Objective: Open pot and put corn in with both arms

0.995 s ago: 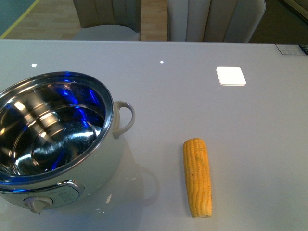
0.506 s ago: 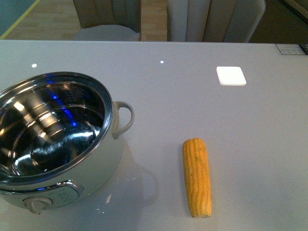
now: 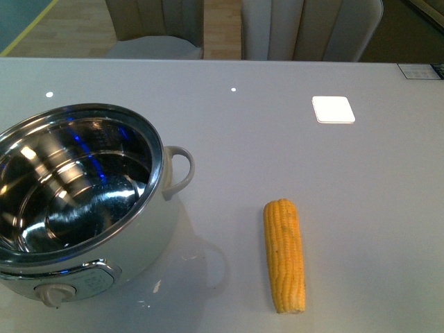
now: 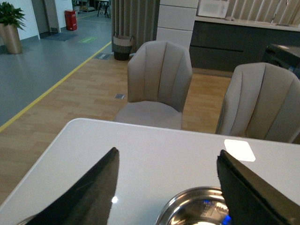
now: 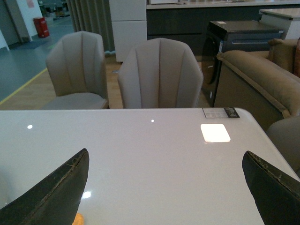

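Observation:
The white pot (image 3: 146, 236) stands at the front left of the table, without a lid, its shiny steel inside showing, its loop handle (image 3: 182, 170) to the right and its knob (image 3: 53, 295) in front. The lid is almost out of view. The yellow corn (image 3: 284, 255) lies on the table to the right of the pot. Neither arm shows in the front view. My left gripper (image 4: 166, 157) is open above the table, with the pot's rim (image 4: 180, 206) below it. My right gripper (image 5: 166, 157) is open and empty over bare table; a tip of the corn (image 5: 78, 219) shows by one finger.
The table is pale grey and glossy (image 3: 277, 152). A bright white square (image 3: 333, 109) shows on it at the back right. Upholstered chairs (image 3: 305, 28) stand behind the far edge. A small label (image 3: 420, 71) lies at the far right corner.
The blue reflections inside the pot have shrunk and shifted. The pot and the corn have not moved.

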